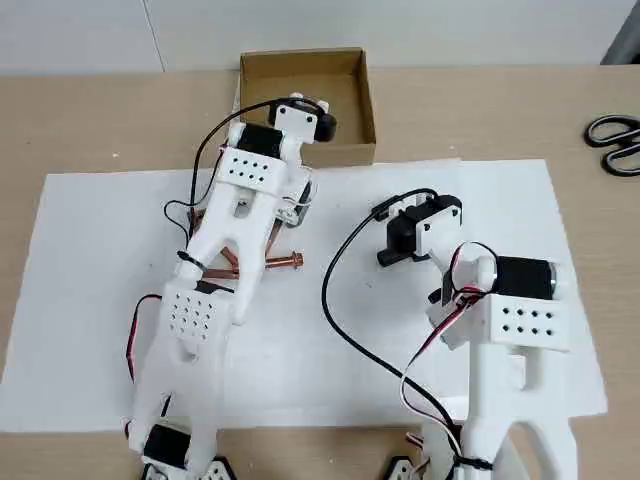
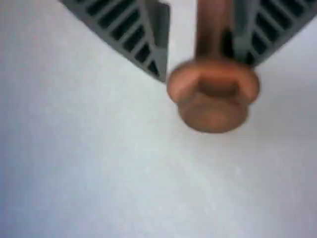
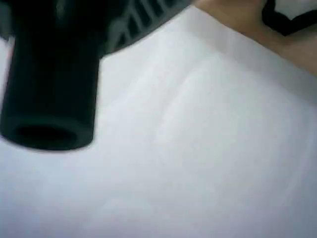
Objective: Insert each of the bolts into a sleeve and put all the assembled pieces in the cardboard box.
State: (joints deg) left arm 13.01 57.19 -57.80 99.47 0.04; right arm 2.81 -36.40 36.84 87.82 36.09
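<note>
My left gripper (image 2: 208,54) is shut on a copper bolt (image 2: 213,94), held with its head toward the wrist camera, just above the white paper (image 2: 99,163). In the high view this gripper (image 1: 298,207) sits just in front of the cardboard box (image 1: 366,100). My right gripper (image 1: 398,245) is over the middle of the paper, shut on a black sleeve (image 3: 47,89) whose hollow end faces left. More copper bolts lie on the paper, one (image 1: 286,261) beside the left arm and others partly hidden under it.
The white paper (image 1: 330,350) covers most of the wooden table. Black scissors (image 1: 612,143) lie off the sheet at the far right edge. The box looks empty inside.
</note>
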